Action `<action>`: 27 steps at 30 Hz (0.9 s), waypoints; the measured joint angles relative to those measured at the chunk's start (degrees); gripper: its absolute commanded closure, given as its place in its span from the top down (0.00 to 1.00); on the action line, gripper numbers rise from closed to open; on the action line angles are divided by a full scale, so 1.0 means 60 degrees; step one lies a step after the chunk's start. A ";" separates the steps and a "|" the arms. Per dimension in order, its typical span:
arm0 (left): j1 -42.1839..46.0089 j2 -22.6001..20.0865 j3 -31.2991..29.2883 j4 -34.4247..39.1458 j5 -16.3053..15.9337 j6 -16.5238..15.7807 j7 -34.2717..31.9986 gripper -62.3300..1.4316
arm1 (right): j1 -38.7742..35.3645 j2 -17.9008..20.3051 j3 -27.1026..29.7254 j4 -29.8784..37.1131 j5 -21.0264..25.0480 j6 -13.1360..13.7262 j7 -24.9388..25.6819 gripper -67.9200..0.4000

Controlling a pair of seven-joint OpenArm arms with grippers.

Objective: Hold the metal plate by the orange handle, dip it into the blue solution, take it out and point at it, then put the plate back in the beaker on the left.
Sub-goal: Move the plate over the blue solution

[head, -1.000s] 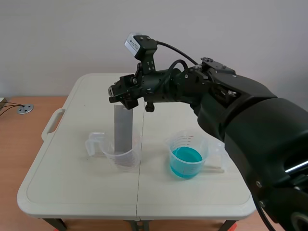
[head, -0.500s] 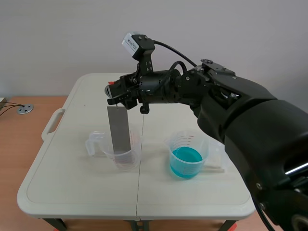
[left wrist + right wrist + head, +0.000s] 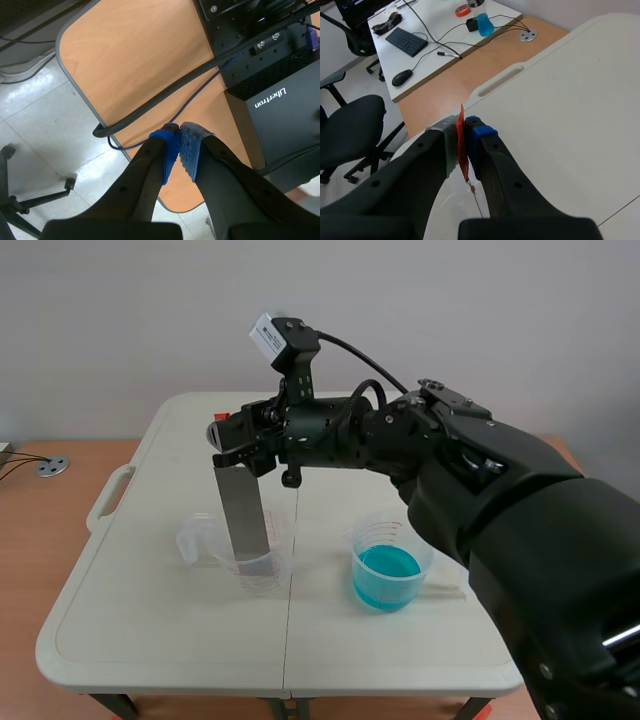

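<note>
In the scene view my right arm comes across to the table's left half, and its gripper (image 3: 228, 440) is shut on the orange handle (image 3: 222, 418) of the grey metal plate (image 3: 242, 510). The plate hangs tilted, its lower end inside the clear beaker (image 3: 276, 566) on the left. To the right stands a second clear beaker (image 3: 392, 536) holding the blue solution (image 3: 386, 568). The right wrist view shows my right gripper (image 3: 465, 134) pinching the orange handle (image 3: 461, 131) edge-on between its fingers. My left gripper (image 3: 180, 150) is shut on nothing, away from the table over a floor and a wooden desk.
A thin pale stick (image 3: 446, 590) lies beside the blue beaker. The white folding table (image 3: 150, 620) has a carry handle (image 3: 108, 498) on its left edge. Beyond the table's edge are a desk with a keyboard (image 3: 406, 42) and an office chair (image 3: 350, 130).
My right gripper has shifted left with the handle, so the plate's top leans left. The plate's lower end stays inside the left beaker.
</note>
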 measured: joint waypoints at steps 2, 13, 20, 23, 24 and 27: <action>0.0000 0.0000 0.0000 0.0000 0.0000 0.0000 0.0000 0.10 | -0.0098 0.0000 0.0000 0.0244 0.0000 0.0000 -0.0160 0.02; 0.0000 0.0000 0.0000 0.0000 0.0000 0.0000 0.0000 0.10 | -0.0732 0.0004 0.0000 0.2226 -0.0200 0.0000 -0.1086 0.02; 0.0000 0.0000 0.0000 0.0000 0.0000 0.0000 -0.0004 0.10 | -0.1392 0.0004 0.0000 0.3803 -0.0554 0.0004 -0.1712 0.02; 0.0000 0.0000 0.0000 0.0000 0.0000 0.0000 0.0000 0.10 | -0.1676 0.0007 0.0000 0.4513 -0.0670 0.0004 -0.1963 0.02; 0.0000 0.0000 0.0000 0.0000 0.0000 -0.0004 0.0000 0.10 | -0.1749 0.0007 0.0000 0.4758 -0.0667 0.0004 -0.2084 0.02; -0.0069 0.0004 0.0000 0.0000 0.0000 0.0000 0.0004 0.10 | -0.1898 0.0113 0.0000 0.5475 -0.0667 0.0007 -0.2193 0.02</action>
